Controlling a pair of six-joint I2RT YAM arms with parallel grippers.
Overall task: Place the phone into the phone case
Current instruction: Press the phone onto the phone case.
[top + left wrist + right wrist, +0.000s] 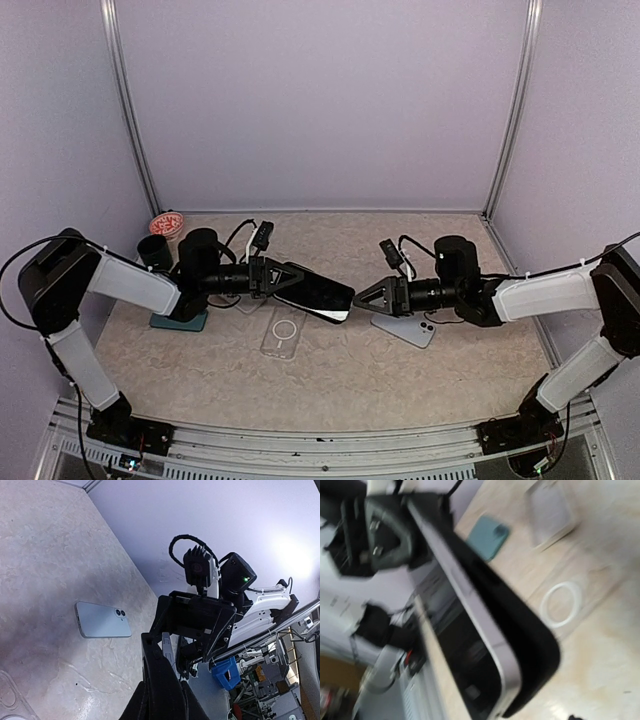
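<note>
A black phone case (318, 290) hangs above the table's middle, with my left gripper (278, 277) shut on its left end. A silver-edged phone (470, 645) with a dark screen lies against that case (532, 645), its corner standing out of the case's rim. In the left wrist view my fingers (150, 702) pinch the case's edge (157, 670). My right gripper (360, 297) is open just off the phone's right end. Its own fingers do not show in the blurred right wrist view.
A clear case with a white ring (283, 332) lies flat under the held phone. A light blue phone (403, 328) lies face down beneath my right arm. A teal phone (180, 320) sits under my left arm. Two small cups (160, 238) stand at the back left.
</note>
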